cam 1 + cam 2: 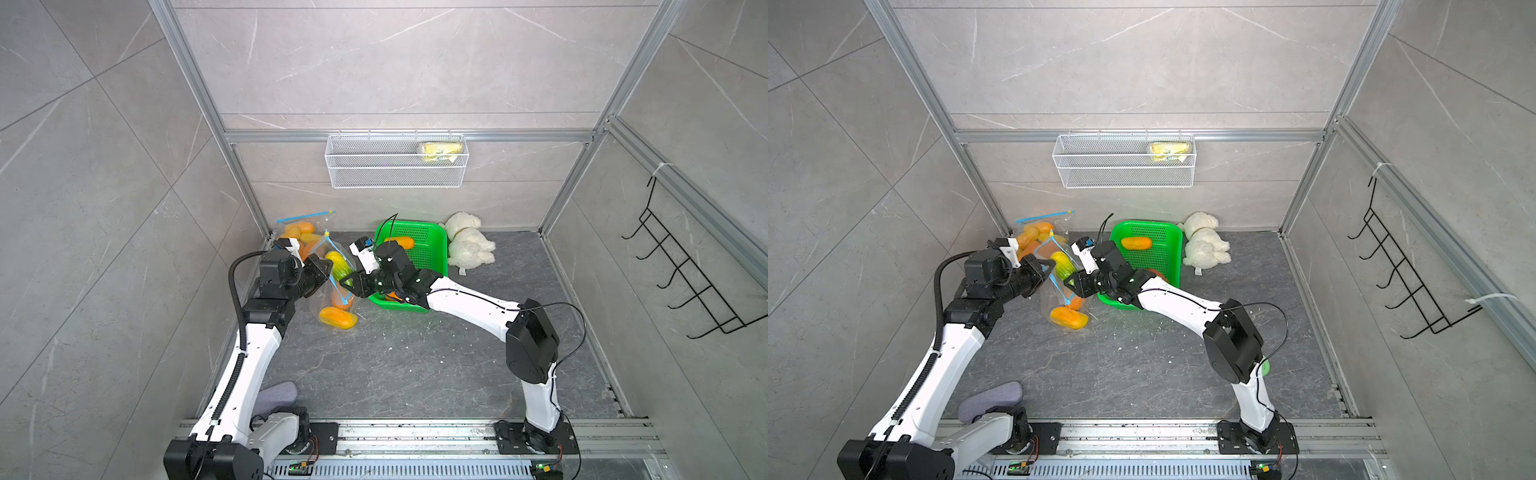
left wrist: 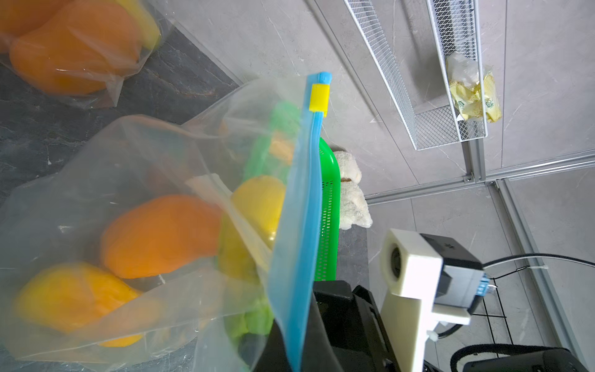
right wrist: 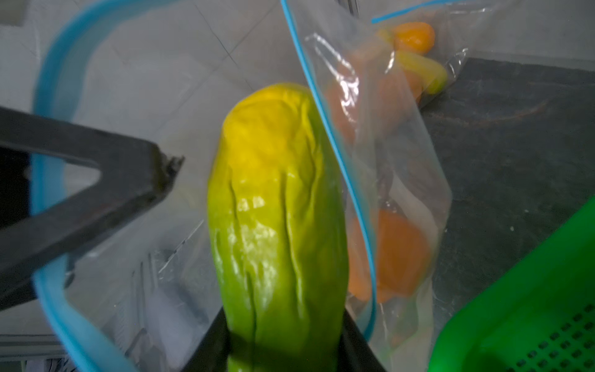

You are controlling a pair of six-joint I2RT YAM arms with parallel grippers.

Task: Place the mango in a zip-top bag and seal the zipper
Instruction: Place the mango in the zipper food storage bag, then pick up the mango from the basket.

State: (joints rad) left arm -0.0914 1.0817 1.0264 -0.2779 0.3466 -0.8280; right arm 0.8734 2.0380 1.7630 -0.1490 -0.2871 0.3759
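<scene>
A clear zip-top bag [image 1: 332,293] with a blue zipper strip [image 2: 306,209] and yellow slider [image 2: 318,98] stands at the left, mouth open. It holds an orange mango [image 2: 161,235] and a yellow-orange one [image 1: 337,318]. My left gripper [image 1: 323,268] is shut on the bag's zipper edge and holds it up. My right gripper [image 3: 283,344] is shut on a yellow-green mango [image 3: 277,209], whose yellow end is inside the blue rim [image 3: 42,161]. In both top views the mango [image 1: 1063,264] sits between the two grippers.
A green basket [image 1: 432,253] behind the right arm holds an orange mango [image 1: 401,242]. A white plush toy [image 1: 469,245] lies beside it. Another filled bag [image 1: 299,232] leans in the back left corner. A wire shelf [image 1: 397,160] and a black hook rack [image 1: 685,270] hang on the walls.
</scene>
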